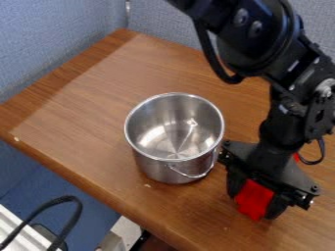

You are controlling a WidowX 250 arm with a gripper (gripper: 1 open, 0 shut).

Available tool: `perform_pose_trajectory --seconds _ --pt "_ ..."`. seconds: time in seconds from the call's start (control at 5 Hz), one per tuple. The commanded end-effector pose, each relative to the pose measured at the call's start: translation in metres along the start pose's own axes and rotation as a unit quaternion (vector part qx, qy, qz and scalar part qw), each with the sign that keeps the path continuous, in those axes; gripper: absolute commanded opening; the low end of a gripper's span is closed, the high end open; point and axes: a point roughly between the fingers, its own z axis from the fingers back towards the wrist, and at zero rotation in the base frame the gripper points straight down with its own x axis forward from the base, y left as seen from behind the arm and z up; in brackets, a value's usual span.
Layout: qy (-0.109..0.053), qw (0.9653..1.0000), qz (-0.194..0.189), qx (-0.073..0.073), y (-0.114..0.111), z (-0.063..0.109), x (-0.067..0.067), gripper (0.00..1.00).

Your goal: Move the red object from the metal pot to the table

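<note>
At the far left, well away from the gripper, the brown wood-grain table (78, 93) runs out to its rounded lighter edge, and below that edge a dark cable (46, 221) loops over a pale floor area; a blue-grey wall (53, 29) stands behind. Broad bare tabletop lies between that left edge and the metal pot (174, 135), which sits upright to the left of the gripper, near it but apart from it, its shiny inside holding nothing and one small loop handle facing the front edge. To the right of the pot, the gripper (258, 199) points down at the table, its black fingers (237, 180) standing on either side of the red object (256, 201) and clamped on its upper part. The red object is out of the pot, low over or on the wood well in from the table's near edge; whether its lower end touches the surface cannot be told. Only a short red face shows between the fingers, so its long axis appears to run roughly up and down along the gripper, though part of it is hidden by the fingers. Open wood remains in front of the gripper, and also stretches behind it. Above and right of the gripper rises the black robot arm (256, 44) with its cables.
</note>
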Motion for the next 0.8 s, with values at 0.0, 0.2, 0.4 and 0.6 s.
perform_pose_trajectory --seconds 0.0,0.2,0.4,0.6 --pt "-0.026 0.9996 -0.003 -0.01 -0.0017 0.0151 0.0162 1.0" --pt "-0.027 0.9996 -0.007 -0.009 -0.001 0.0153 0.0201 0.0" --pt "-0.025 0.9997 -0.003 -0.007 -0.0023 0.0163 0.0191 0.0" --pt "-0.022 0.9997 0.001 -0.006 -0.0039 0.0174 0.0181 0.0"
